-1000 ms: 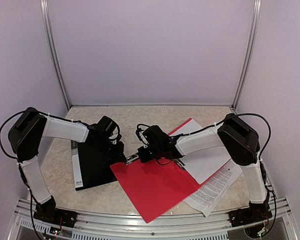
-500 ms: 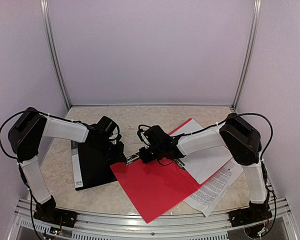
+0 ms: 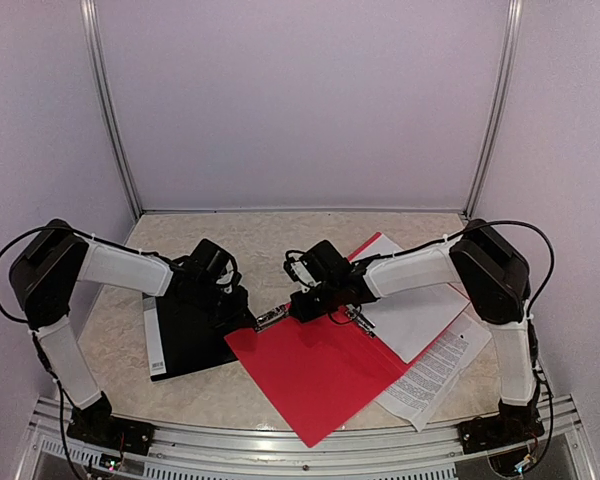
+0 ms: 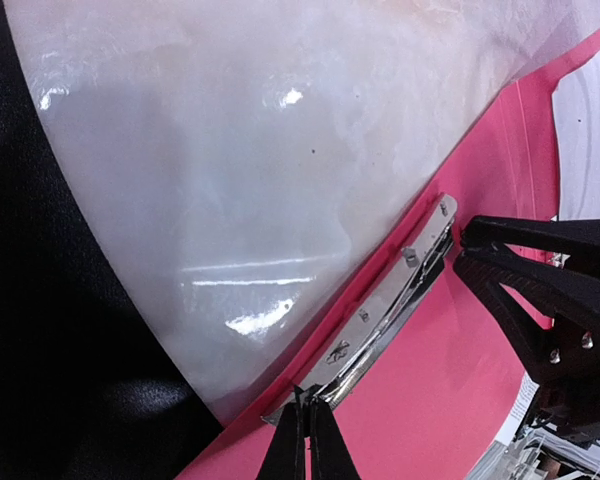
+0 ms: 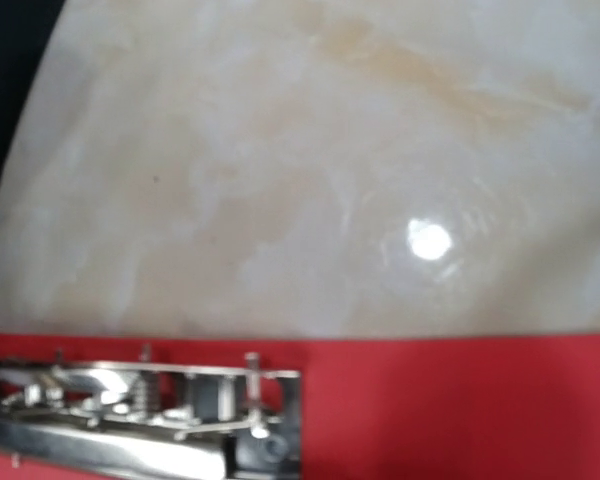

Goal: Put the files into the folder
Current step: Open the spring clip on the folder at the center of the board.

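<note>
- Lying open in the middle of the tabletop [image 3: 260,240], the red folder [image 3: 310,375] has one corner pointing to the bottom of the overhead frame.
- A metal clip [image 3: 271,318] runs along the folder's upper left edge.
- The files sit at centre right. A nearly blank sheet [image 3: 420,315] lies on the folder's right part, partly under the right arm. A printed sheet [image 3: 435,372] juts out past the folder's lower right edge, apparently tucked beneath it.
- The left pincer [image 3: 248,318] has its fingers pressed together. In the left wrist view its tips [image 4: 308,420] meet at the near end of the clip [image 4: 380,320], at bottom centre.
- The right pincer [image 3: 298,308] reaches the clip's other end. In the left wrist view its black fingers [image 4: 520,290] stand a thin slit apart at right, and nothing shows between them.
- The glossy marbled tabletop [image 4: 230,200] borders the red edge.
- A black flat item [image 3: 190,335] lies left of the folder, under the left arm.
- The right wrist view shows the clip [image 5: 140,400] at lower left on red.
</note>
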`<state>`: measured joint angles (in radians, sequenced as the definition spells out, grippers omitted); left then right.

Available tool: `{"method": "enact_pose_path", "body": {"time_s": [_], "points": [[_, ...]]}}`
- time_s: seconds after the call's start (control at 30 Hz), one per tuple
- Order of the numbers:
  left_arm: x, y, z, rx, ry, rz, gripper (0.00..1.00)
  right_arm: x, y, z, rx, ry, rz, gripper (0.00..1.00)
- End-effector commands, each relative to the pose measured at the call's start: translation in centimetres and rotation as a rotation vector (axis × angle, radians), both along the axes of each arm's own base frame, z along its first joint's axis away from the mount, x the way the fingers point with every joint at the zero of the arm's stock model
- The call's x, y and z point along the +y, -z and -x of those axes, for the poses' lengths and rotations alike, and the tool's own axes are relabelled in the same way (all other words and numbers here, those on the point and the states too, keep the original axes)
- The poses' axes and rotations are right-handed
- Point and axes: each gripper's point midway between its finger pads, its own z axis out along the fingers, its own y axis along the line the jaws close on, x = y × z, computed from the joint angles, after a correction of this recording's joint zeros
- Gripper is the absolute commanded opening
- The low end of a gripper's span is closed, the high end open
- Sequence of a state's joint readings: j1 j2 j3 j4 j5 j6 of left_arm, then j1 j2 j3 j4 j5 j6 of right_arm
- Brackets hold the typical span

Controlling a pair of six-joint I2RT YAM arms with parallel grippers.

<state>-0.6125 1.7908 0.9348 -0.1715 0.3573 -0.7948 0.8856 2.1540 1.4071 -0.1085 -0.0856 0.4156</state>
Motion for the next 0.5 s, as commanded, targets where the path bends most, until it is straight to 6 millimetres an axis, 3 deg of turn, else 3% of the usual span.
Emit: {"method": "enact_pose_path", "body": {"time_s": [0.0,0.1,0.33,0.47], "points": [[-0.4,-0.8,2.0,0.021,0.014,0.034,0.00,-4.1,4.1,1.8,0.129,-0.024,0.162,0.14],[-1.0,-1.6,2.7,0.013,0.047,0.048,0.00,-4.6,4.3,1.3,0.138,-0.045,0.174,0.12],[-1.1,-1.3,3.6,0.031,0.080,0.029,0.00,-4.6,4.6,1.3,0.151,-0.114,0.207,0.10],[-1.2,-0.8,4.2,0.050,0.094,0.027,0.00,-5.8,4.6,-0.1,0.140,-0.138,0.251,0.09]]}}
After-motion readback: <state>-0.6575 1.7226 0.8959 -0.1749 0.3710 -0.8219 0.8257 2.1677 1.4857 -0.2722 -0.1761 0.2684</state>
